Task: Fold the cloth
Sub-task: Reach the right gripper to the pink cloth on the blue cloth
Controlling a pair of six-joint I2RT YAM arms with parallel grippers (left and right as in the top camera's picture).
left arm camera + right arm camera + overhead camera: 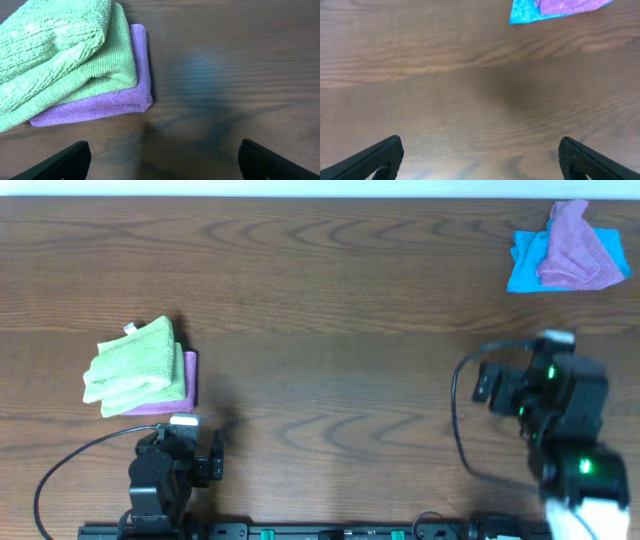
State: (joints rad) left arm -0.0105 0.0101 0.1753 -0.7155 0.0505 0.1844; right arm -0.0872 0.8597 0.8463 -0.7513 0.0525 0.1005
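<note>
Plainly, the right gripper [480, 157] is spread wide; its two dark fingers [375, 157] sit at the lower corners of the right wrist view with only bare wooden table [470, 90] between them, and they hold nothing. The cloth [578, 248] lies well ahead of this gripper and a little to its right, far out of its reach; it is a purple-magenta heap, crumpled rather than flat, resting on top of a bright blue cloth [522, 265] whose edge sticks out on the side nearer the left arm. In the right wrist view only the near edges of both cloths show at the top border.

The left gripper [165, 157] is likewise spread apart and empty; its fingertips hover over bare wood. Just ahead of it and to its left sits a stack of two folded cloths; a lime-green cloth [60, 55] lies on top, and a lavender cloth [100, 107] lies beneath it, its rounded folded corner the part nearest the gripper, near but not touching. A small white tag [130, 330] shows at the far corner of that stack; I cannot tell which of the two cloths it belongs to.
</note>
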